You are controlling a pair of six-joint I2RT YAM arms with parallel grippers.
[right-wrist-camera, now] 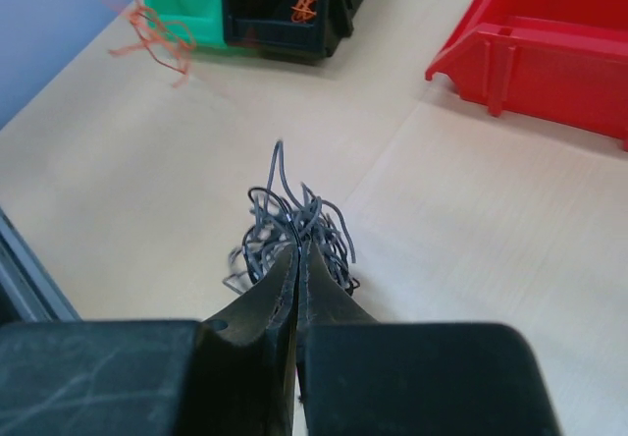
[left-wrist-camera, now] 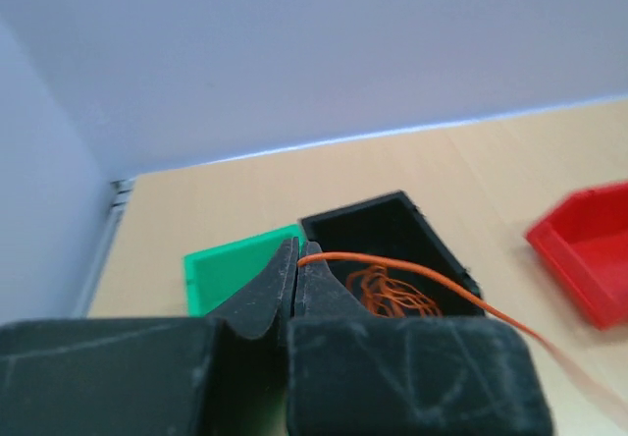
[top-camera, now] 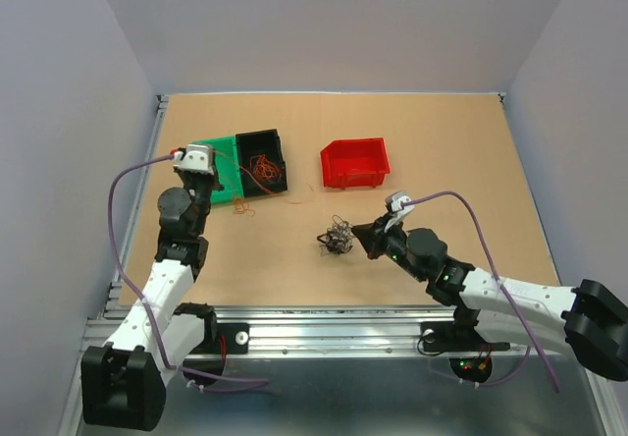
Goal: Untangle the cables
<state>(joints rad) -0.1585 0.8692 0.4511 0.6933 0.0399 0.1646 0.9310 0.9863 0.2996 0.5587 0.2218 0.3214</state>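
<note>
Dark grey knot (right-wrist-camera: 294,235): thin, stiff-looking wires are bunching into a small curly clump, with loose ends poking up and out. It is hanging off the table from the right gripper, near the middle, on the near side of the red bin (top-camera: 355,178).
Orange cable (left-wrist-camera: 392,264): a single thin strand is running from the left fingertips out to the right, passing above the black bin (top-camera: 257,136).
Orange heap (top-camera: 263,169): a loose scribble of orange wire is lying inside the black bin, far left.
Orange curl (top-camera: 242,207): a few strands are hanging in the air just near of the bins.
Left gripper (left-wrist-camera: 297,254): it is clenching tight on the orange cable, up over the green bin (top-camera: 221,151) and the black bin, which are standing side by side.
Right gripper (right-wrist-camera: 297,254): it is clamping tight, tips buried in the near edge of the dark grey knot and pinching strands there.
Top view alone: it is showing both arms at once and the wide gap between the knot and the left-hand bins.
Left wrist alone: it is showing the strand coming out from between the pressed fingers.
Right wrist alone: it is showing the knot's separate wires up close; from above it is reading only as a dark tuft.
</note>
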